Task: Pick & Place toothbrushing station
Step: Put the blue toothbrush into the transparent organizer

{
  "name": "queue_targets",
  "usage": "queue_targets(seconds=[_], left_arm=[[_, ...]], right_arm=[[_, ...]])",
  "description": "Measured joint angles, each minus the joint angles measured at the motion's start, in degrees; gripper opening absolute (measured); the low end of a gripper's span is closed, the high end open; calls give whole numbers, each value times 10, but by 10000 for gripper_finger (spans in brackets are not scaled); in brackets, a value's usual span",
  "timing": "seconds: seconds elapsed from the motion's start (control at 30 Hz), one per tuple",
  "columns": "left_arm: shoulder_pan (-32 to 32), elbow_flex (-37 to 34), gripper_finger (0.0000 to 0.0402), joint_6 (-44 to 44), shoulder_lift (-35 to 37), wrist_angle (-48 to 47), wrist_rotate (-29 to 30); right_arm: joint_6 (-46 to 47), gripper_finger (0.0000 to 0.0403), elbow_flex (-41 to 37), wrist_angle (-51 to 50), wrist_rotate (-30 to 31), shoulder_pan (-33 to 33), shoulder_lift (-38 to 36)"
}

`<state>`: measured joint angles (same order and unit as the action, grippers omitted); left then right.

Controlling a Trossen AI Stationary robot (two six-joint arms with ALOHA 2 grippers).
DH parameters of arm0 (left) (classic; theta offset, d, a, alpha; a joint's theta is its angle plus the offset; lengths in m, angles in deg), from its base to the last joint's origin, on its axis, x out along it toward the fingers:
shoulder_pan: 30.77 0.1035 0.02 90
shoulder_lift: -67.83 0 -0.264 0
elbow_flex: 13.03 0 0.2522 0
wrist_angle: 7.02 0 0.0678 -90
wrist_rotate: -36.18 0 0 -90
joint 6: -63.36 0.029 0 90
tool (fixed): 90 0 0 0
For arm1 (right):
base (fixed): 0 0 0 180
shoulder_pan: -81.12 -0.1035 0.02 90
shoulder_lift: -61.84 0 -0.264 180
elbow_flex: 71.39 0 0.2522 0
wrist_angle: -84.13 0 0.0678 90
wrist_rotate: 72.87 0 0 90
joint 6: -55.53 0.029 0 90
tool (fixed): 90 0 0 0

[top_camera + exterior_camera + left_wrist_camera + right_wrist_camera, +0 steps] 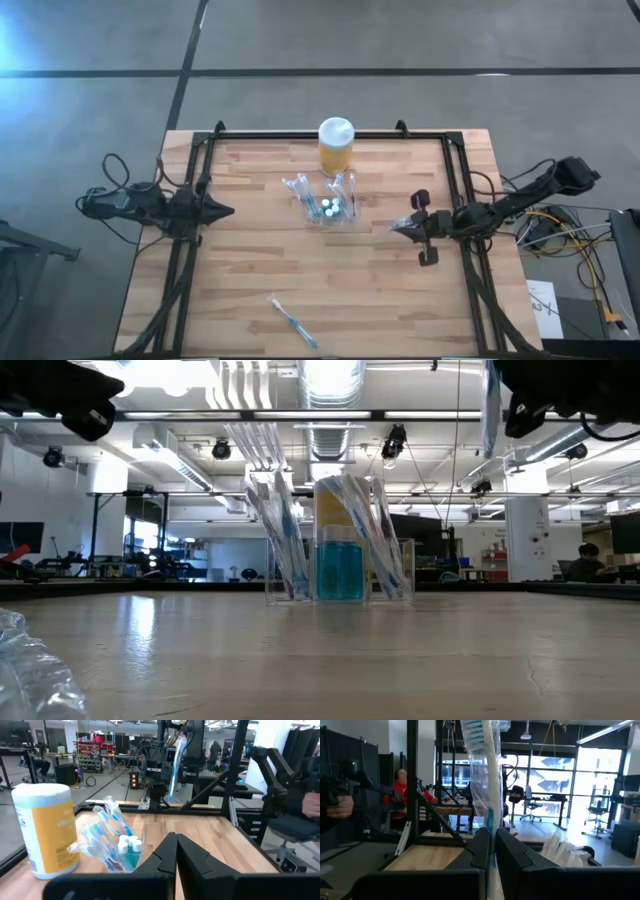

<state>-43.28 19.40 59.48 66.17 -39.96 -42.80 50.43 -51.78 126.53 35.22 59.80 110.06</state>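
Note:
The clear toothbrushing station (328,205) stands at the table's middle, just in front of the yellow jar with a white lid (336,147). It holds several wrapped toothbrushes and a blue item (340,565). My right gripper (397,228) is to the right of the station, shut on a wrapped toothbrush (482,775). My left gripper (228,211) is shut and empty at the table's left side, pointing at the station (117,845). Another toothbrush (293,322) lies flat near the front edge. My right gripper pinches the wrapped toothbrush between its two fingers, at the wrapper around the handle (489,822). The brush end (472,730) sticks out well past the fingers. The toothbrush is lifted clear of the table and shows upright in the left wrist view (173,767).
A black metal frame (300,134) runs along the table's far, left and right edges. Crumpled clear plastic (30,670) lies close to the low camera. People sit in the room beyond the table. Bare wood (400,300) lies at the front right.

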Motion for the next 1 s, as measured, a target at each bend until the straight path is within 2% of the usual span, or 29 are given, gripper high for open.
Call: queue_targets(seconds=[0.2, 0.53, 0.63, 0.77, 0.9, 1.0], left_arm=[[0, 0, 17, 4, 2, 12, 8], [0, 0, 9, 21, 3, 21, 35], [0, 0, 8, 27, 3, 24, 46], [0, -1, 8, 61, 1, 26, 66], [0, -2, 8, 79, -1, 27, 66], [0, -2, 8, 69, -4, 30, 64]], right_arm=[[15, 13, -53, -6, 3, 0, -97], [24, 13, -13, -407, 55, 13, -321], [52, 13, -12, -485, 90, 17, -395], [79, 13, -15, -560, 87, 23, -482], [87, 13, -15, -558, 80, 23, -470], [96, 13, -15, -521, 75, 23, -448]])
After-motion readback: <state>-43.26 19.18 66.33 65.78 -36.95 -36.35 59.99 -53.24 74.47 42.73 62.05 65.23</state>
